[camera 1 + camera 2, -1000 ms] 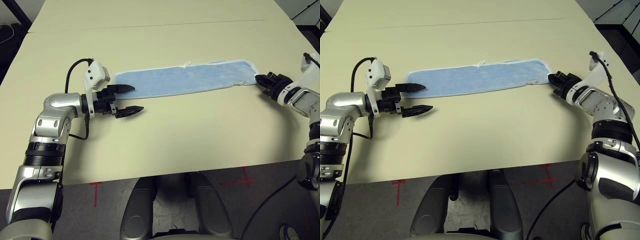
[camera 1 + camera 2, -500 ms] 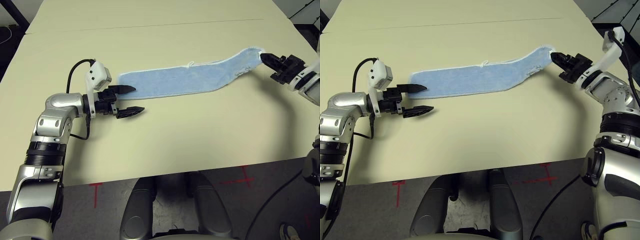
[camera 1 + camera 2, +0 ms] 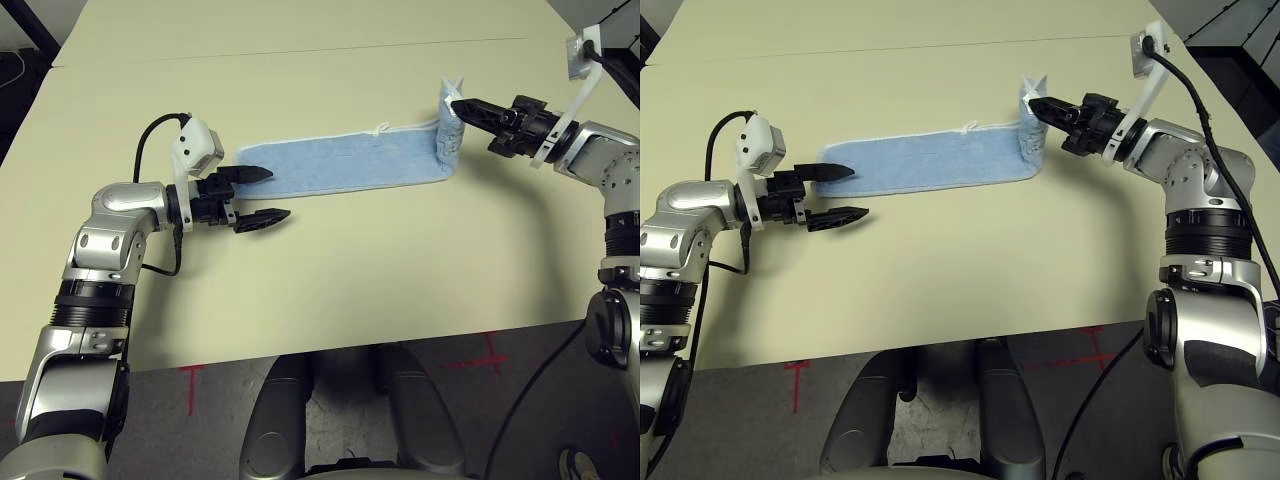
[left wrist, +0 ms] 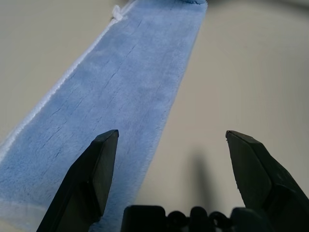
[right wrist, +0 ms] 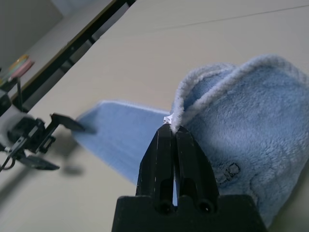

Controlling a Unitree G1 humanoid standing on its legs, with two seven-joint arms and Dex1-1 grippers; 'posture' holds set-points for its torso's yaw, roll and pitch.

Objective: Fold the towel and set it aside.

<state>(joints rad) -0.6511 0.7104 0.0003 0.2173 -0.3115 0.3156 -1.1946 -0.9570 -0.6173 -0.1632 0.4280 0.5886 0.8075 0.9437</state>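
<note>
The towel (image 3: 340,165) is a long light-blue strip lying across the middle of the tan table (image 3: 330,270), running left to right, with white stitched edging and a small loop on its far edge. Nearest to us on the left, our left gripper (image 3: 258,194) hangs just at the towel's left end with its two black fingers spread wide and nothing between them; the far finger (image 3: 250,173) sits over the towel's near-left corner, while the near finger lies over bare table beside the cloth. From our left wrist we see the blue strip stretching away under one finger (image 4: 96,164), flat on the surface. Farther off on the right, our right gripper (image 3: 462,104) is clenched tight on the towel's right end, pinching it by the white edging. That end is lifted off the table and stands up in a soft curl above the rest of the strip, which lies flat. From our right wrist, the closed fingertips (image 5: 173,137) bite the rim of the raised fluffy fold.
</note>
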